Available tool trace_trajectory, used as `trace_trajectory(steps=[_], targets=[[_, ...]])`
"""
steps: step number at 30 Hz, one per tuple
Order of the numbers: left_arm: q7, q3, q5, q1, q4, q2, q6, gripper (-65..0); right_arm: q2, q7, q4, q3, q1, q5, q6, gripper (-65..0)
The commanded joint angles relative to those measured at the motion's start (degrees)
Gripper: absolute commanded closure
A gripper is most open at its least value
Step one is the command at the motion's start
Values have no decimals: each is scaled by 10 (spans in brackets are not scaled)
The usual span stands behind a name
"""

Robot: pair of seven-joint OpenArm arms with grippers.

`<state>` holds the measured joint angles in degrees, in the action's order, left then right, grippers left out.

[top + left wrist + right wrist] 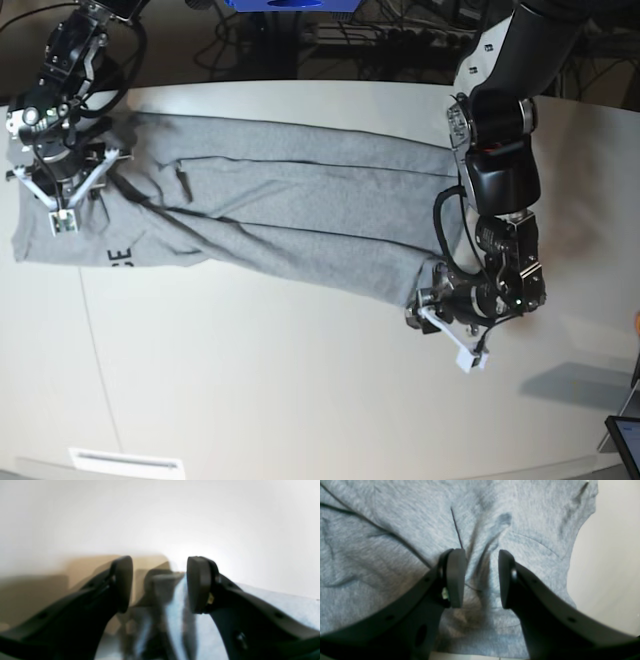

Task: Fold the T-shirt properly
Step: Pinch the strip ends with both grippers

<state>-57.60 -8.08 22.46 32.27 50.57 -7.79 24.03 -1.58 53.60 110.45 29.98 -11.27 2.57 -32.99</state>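
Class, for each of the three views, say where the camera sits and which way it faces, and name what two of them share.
Left wrist: behind the open left claw, looking steeply down at the table; both fingers show.
Right wrist: above the right claw, facing down onto the T-shirt; both fingers show.
Base: overhead, looking down on the table; both arms show.
Shared: the grey T-shirt appears in the right wrist and base views.

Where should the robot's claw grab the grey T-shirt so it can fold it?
Probably at an end corner. The T-shirt lies as a long band across the table, so its ends are free edges. The left claw is open by the lower corner at one end; sliding in sideways along the table should catch it. The right claw hangs over the other end.
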Motion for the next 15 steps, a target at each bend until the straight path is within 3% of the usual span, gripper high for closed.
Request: trace_trajectory(steps=[1, 8, 13, 15], targets=[[-5, 0, 3, 8, 9, -1, 1, -341, 5, -11, 12, 0, 7, -3, 1, -216], [-5, 0, 3, 3, 10, 0, 1, -317, 5, -11, 12, 1, 7, -2, 1, -216], [-5, 1, 3, -4, 11, -2, 1, 0, 5, -11, 12, 2, 7, -2, 1, -216], [-5, 4, 3, -4, 11, -2, 1, 0, 5, -11, 12, 2, 7, -2, 1, -216]])
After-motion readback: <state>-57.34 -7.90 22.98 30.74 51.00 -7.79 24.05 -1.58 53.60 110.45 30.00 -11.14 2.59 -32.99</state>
